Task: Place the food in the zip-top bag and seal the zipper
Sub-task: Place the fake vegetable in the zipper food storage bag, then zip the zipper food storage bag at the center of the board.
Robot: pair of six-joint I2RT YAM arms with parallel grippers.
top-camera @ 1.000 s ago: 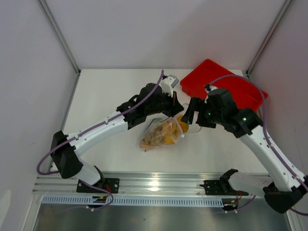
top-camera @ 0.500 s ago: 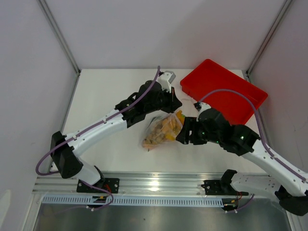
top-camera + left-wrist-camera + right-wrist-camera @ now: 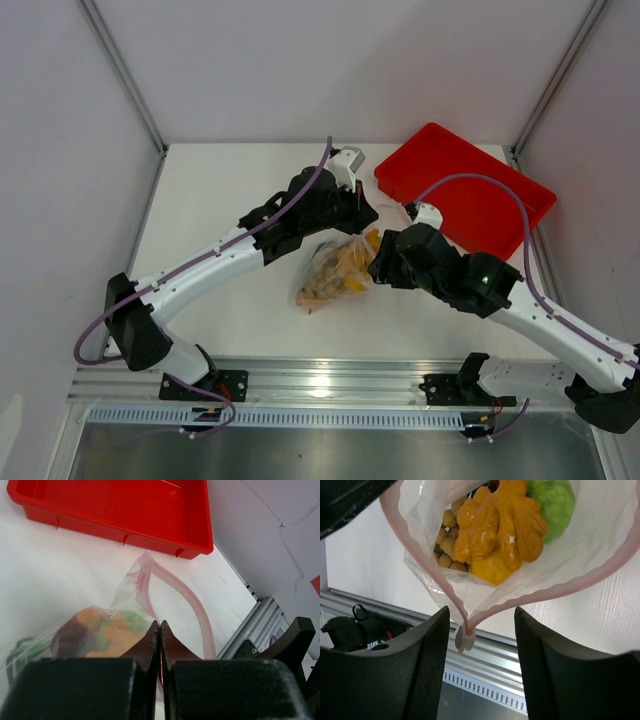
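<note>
Pinching the zipper (image 3: 192, 607) at one end, my left claw (image 3: 159, 625) was pressed together on the pink strip. That gave the bag (image 3: 335, 272) an anchor where it hung above the table (image 3: 230, 190) near the red tray (image 3: 100, 525), its mouth gaping in a loop. The food (image 3: 500, 525) already sat inside, orange lumps, yellow pieces and something green, so I judged that only the sealing was left. My right claw (image 3: 481, 617) was spread, one finger on each side of the strip's far corner without touching it, placed to squeeze there and run along the seam.
</note>
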